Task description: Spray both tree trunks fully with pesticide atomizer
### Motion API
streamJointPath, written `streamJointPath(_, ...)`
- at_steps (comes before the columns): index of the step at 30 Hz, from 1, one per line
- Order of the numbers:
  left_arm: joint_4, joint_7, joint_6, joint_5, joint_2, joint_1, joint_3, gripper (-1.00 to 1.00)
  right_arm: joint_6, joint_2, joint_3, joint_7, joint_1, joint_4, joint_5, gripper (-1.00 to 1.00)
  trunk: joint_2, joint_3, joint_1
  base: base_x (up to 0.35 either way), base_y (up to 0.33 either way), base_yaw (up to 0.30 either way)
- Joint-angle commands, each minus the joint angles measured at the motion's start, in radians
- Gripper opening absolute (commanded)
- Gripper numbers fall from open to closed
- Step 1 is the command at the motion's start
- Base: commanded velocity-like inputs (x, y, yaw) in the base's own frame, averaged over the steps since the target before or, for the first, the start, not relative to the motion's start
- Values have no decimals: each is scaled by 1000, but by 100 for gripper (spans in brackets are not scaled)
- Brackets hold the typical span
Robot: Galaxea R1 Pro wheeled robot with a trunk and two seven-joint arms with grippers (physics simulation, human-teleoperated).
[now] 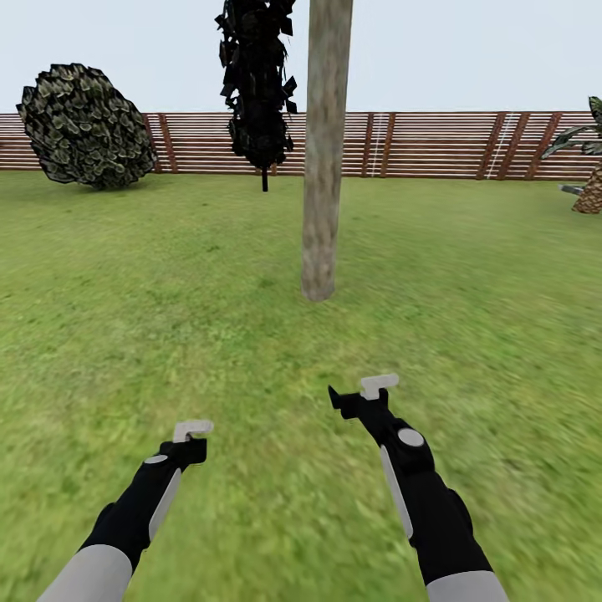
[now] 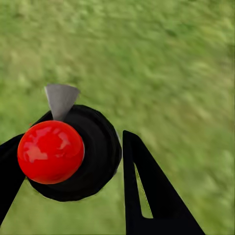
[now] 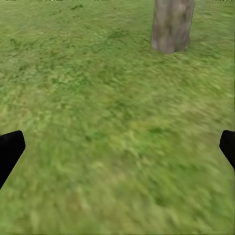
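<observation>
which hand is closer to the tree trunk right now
Right. The right hand hovers well short of the tree trunk, slightly right of its base; the left hand sits lower and further left.

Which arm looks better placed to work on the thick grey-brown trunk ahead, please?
Probably the right. The right hand is raised further forward, closer to the thick grey-brown tree trunk, whose base faces its wrist camera. The left hand sits lower and off to the side.

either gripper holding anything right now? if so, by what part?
The left gripper holds the pesticide atomizer. The right gripper is open over bare grass, short of the tree trunk. The left gripper has the atomizer's black body between its fingers.
</observation>
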Motion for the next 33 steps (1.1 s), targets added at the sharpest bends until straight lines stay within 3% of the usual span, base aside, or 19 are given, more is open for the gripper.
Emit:
streamJointPath(1,-2,2,6,1,0,0,0,-100,5,1,-1,6,0,-2,11,100,0,-1,0,339,0,0)
streamJointPath(33,-1,2,6,0,0,0,0,-100,5,1,-1,6,0,1,10,100,0,-1,0,339,0,0)
